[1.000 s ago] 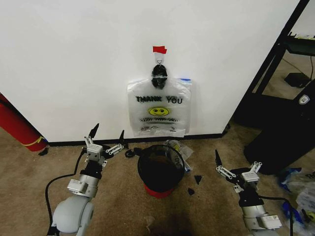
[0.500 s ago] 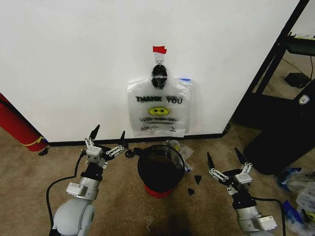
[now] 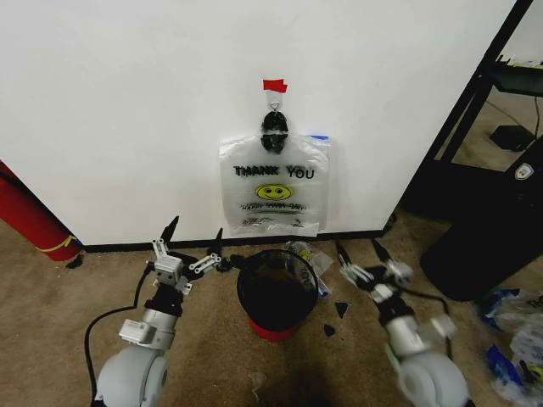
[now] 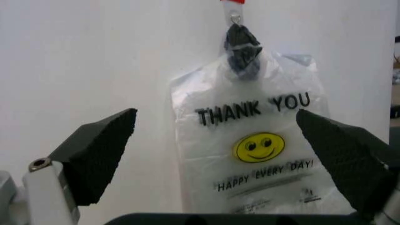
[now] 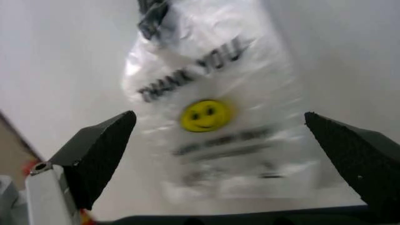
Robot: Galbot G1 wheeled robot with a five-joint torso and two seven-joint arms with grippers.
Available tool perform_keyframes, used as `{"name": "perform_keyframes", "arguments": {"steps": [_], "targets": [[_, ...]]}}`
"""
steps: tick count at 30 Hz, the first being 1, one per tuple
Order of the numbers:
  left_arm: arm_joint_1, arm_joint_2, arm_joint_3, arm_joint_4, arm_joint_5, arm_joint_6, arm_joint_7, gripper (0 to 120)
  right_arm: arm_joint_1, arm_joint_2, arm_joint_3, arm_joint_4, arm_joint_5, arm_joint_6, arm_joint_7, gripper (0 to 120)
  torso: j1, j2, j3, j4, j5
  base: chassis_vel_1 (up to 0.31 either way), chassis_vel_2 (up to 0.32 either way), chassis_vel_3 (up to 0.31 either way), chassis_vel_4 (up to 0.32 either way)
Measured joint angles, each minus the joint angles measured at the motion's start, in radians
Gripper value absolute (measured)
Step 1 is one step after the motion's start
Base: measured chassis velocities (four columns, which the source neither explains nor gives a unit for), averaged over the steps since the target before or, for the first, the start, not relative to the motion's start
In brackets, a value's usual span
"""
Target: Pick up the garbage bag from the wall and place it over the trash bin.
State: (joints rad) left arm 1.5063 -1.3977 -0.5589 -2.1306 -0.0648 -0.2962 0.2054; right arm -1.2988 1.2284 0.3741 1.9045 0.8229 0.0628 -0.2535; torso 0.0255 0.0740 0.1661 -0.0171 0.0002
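Locate the garbage bag (image 3: 273, 195) at the centre of the head view: it hangs flat against the wall (image 3: 127, 110) from a small metal hook (image 3: 273, 105) beneath a strip of red tape (image 3: 275, 86), its dark bunched handles (image 3: 274, 132) gathered at the hook. The lower edge of the bag meets the black baseboard (image 3: 136, 246); you cannot tell whether it touches the floor. The trash bin (image 3: 277, 292) stands on the carpet directly below the bag, in the lower centre of the frame; its red base is only partly visible under the black body, and its interior is too dark to read. The left gripper (image 3: 193, 237) sits at lower left, just beside the bin rim, fingers spread apart and holding nothing. The right gripper (image 3: 359, 252) sits at lower right of the bin, blurred, fingers likewise spread and empty. In both wrist views the bag appears between the two dark fingertips, well apart from them; the right wrist view renders the lettering smeared. A red cylinder (image 3: 30, 216) is cut off at the left edge.
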Motion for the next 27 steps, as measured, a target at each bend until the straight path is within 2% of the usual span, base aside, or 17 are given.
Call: {"name": "perform_keyframes", "arguments": {"steps": [2,4,7,12,20,27], "targets": [[0.005,-0.001,-0.002,-0.003,0.005,0.0,0.0,100,0.036,-0.004,-0.027,-0.028,0.05,-0.012,-0.013,100,0.0,0.0,0.0,0.0003,-0.0002,0.0,0.0,0.0,0.0],[0.019,-0.003,-0.011,-0.007,0.016,0.0,0.0,100,0.153,-0.006,-0.1,-0.117,0.194,-0.034,-0.052,100,0.0,0.0,0.0,0.0,-0.0002,0.0,0.0,0.0,0.0],[0.035,-0.003,-0.022,-0.01,0.023,0.0,-0.001,100,0.275,0.024,-0.159,-0.214,0.314,-0.035,-0.091,100,0.0,0.0,0.0,0.0001,-0.0003,0.0,0.0,0.0,0.0],[0.045,-0.003,-0.034,-0.012,0.026,0.0,-0.002,100,0.369,0.071,-0.185,-0.294,0.37,-0.013,-0.127,100,0.0,0.0,0.0,0.0001,-0.0003,0.0,0.0,0.0,0.0],[0.061,-0.004,-0.064,-0.016,0.03,0.0,-0.005,100,0.618,0.234,-0.218,-0.485,0.427,0.009,-0.227,100,0.0,0.0,0.0,0.0002,-0.0006,0.0,0.0,0.0,0.0],[0.058,-0.014,-0.07,-0.01,0.03,-0.004,-0.008,100,0.666,0.274,-0.218,-0.527,0.42,0.009,-0.248,100,0.0,0.0,0.0,-0.0001,-0.0006,0.0,0.0,0.0,0.0]]}}
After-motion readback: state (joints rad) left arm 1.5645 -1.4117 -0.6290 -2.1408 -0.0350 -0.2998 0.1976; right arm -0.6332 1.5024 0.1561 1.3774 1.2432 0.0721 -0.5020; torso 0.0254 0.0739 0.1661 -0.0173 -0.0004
